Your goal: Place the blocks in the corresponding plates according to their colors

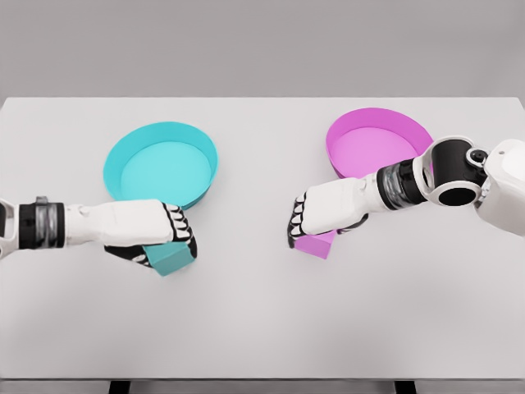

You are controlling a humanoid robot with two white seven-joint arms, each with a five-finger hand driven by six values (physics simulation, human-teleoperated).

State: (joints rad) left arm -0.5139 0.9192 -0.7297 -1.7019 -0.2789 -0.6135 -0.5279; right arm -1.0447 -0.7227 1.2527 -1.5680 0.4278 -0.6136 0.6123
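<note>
L plate [161, 164] behind L block [171, 256] | R plate [377, 144] behind R block [315, 242] | all on table [262, 320]

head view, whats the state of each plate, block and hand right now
cyan plate: empty, on the table
pink plate: empty, on the table
cyan block: on the table, outside its plate, gripped
pink block: on the table, outside its plate, gripped
left hand: closed on cyan block
right hand: closed on pink block

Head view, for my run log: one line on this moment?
left hand: shut on cyan block | right hand: shut on pink block | both plates: no blocks
</note>
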